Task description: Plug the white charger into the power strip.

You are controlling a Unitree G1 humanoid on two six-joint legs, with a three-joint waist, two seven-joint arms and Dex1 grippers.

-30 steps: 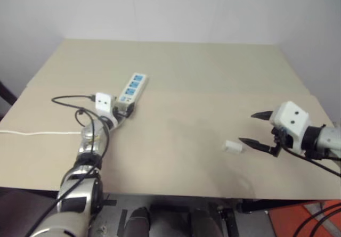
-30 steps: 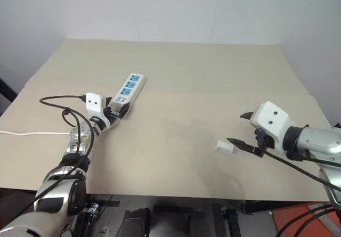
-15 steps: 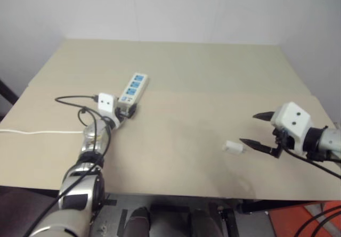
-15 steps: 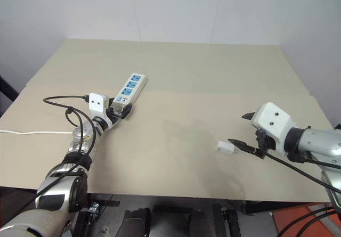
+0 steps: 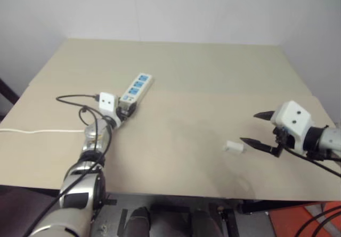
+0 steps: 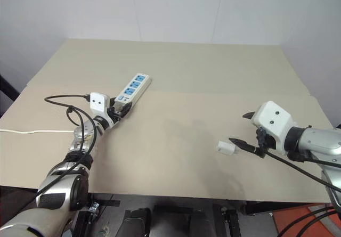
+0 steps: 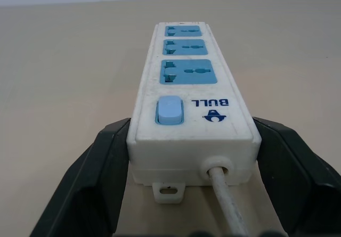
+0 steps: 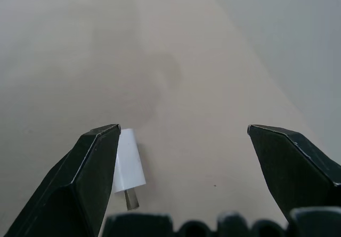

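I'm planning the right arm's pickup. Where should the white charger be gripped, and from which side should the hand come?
Grip the white charger across the two long sides of its white body, leaving the prong end free. It lies flat on the table with its short metal prongs pointing toward the open right hand, so probably come from above, fingers straddling the body.

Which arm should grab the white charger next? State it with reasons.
Right. Its open tool hangs beside the white charger; the left tool is shut on the power strip, far across the table.

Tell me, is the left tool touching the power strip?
Touching. The left wrist view shows the left tool shut on the power strip, both fingers against its sides.
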